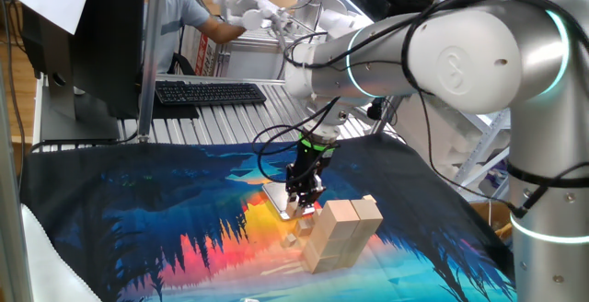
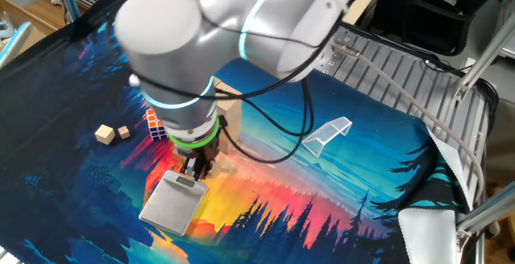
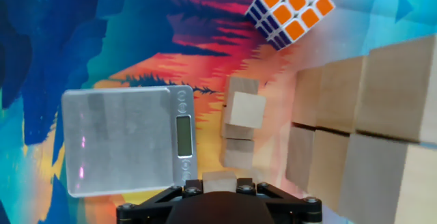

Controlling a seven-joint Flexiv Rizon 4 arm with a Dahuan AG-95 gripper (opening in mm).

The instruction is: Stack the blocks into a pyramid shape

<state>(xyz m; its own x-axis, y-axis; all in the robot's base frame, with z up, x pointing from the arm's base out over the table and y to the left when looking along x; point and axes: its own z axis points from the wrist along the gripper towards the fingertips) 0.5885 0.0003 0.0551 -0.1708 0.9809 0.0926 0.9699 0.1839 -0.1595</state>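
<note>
One fixed view: the gripper (image 1: 305, 201) points almost straight down, just beside the stack of larger blocks (image 1: 339, 233), on the side away from the arm's column. The stack stands on the printed cloth (image 1: 138, 219), bricks laid in tiers. Smaller pale pieces lie at the foot of the stack; they are too small to count here.

The other fixed view: the arm hides most of the stack; only a corner shows behind the wrist. Two small cubes (image 2: 112, 133) lie well apart from the stack. The scale (image 2: 174, 202) lies flat, just below the gripper.

Hand view: the small blocks (image 3: 242, 118) lie in a line between the scale and the stack. One small pale piece sits at the fingertips; the jaws stand nearly closed, and whether they pinch it cannot be told. A puzzle cube (image 3: 291, 9) lies beyond the stack.

Assessment: unpainted wood, so rigid, light, not fragile, moderately grippy. Take hold across two opposite flat faces, square-on; a small cube will likely twist if pinched off-centre.
</note>
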